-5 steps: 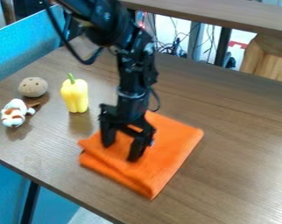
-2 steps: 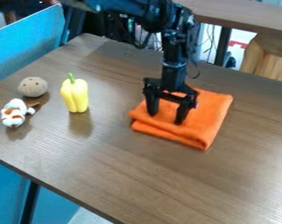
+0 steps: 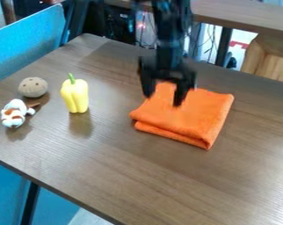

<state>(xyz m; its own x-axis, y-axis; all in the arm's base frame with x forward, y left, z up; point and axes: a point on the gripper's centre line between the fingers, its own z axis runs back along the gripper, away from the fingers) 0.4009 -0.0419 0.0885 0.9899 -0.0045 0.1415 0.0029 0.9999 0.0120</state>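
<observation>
In the camera view, the gripper (image 3: 163, 99) hangs at the far left part of the orange cloth (image 3: 190, 116), its jaws apart and pointing down. Whether they touch the cloth is too blurred to tell. The cloth lies folded on the table (image 3: 138, 176), mostly below the jaws and to their right in the view, its layered fold on the side nearer the camera. Well to the left of the jaws, the yellow pepper (image 3: 75, 96) stands upright, stem up. Farther left are the brown ball (image 3: 33, 87) and, just beside it and nearer the camera, the white and brown toy (image 3: 13, 115).
</observation>
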